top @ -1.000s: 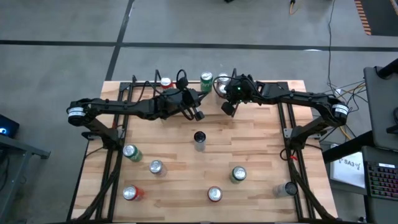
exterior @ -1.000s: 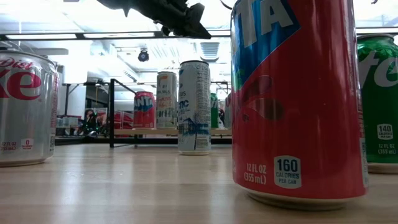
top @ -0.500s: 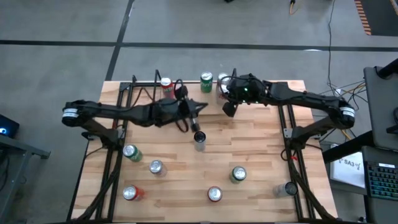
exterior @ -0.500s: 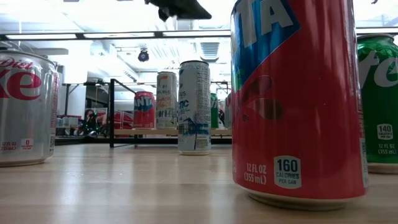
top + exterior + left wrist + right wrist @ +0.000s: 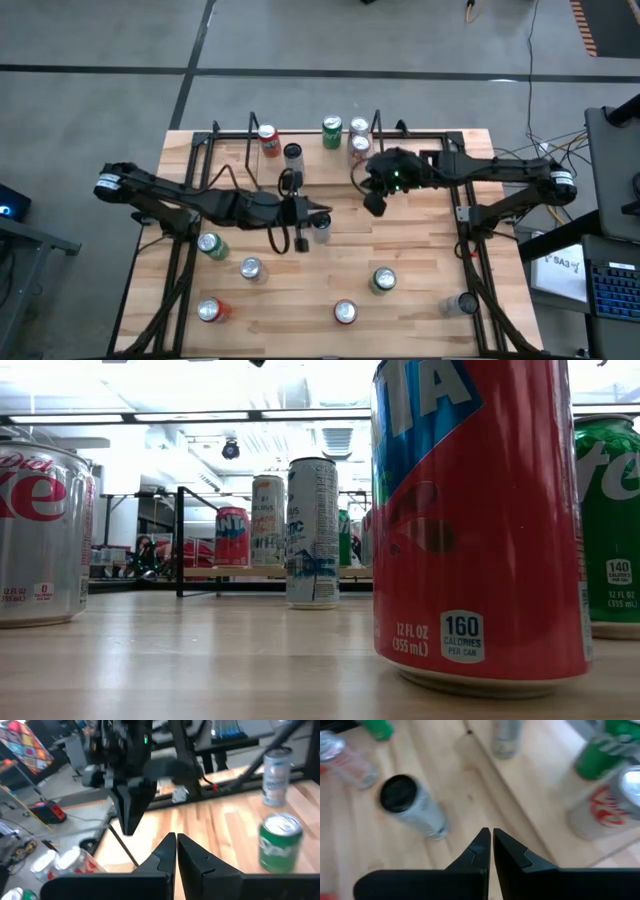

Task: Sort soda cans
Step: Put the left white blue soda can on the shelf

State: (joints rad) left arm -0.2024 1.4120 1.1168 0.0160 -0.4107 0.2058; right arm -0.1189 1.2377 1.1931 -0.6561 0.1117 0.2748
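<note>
Several soda cans stand upright on the wooden table [image 5: 420, 250]. My left gripper [image 5: 325, 212] [image 5: 176, 840] is shut and empty, held above the table's middle, beside a tall white can with a black top [image 5: 320, 230] [image 5: 412, 805]. My right gripper [image 5: 375, 205] [image 5: 491, 837] is shut and empty too, a little farther right and well above the table. It faces the left gripper, and its dark fingers [image 5: 131, 815] show in the left wrist view. Along the far edge stand a red can [image 5: 268, 138], a dark-topped can [image 5: 292, 155], a green can [image 5: 331, 132] and two silver-topped cans [image 5: 359, 138].
On the near half stand a green can [image 5: 212, 245], a silver can [image 5: 251, 268], two red cans [image 5: 210, 311] [image 5: 345, 313], a green can [image 5: 383, 281] [image 5: 280, 842] and a silver can [image 5: 462, 303] [image 5: 276, 775]. Black arm frames [image 5: 185, 215] [image 5: 465, 215] flank the table.
Both arms have swung from the far row of cans toward the table's near edge. My left gripper has come over the tall black-topped can at the middle, uncovering the dark-topped can at the far edge. My right gripper has drawn back and risen. Both have stayed shut.
</note>
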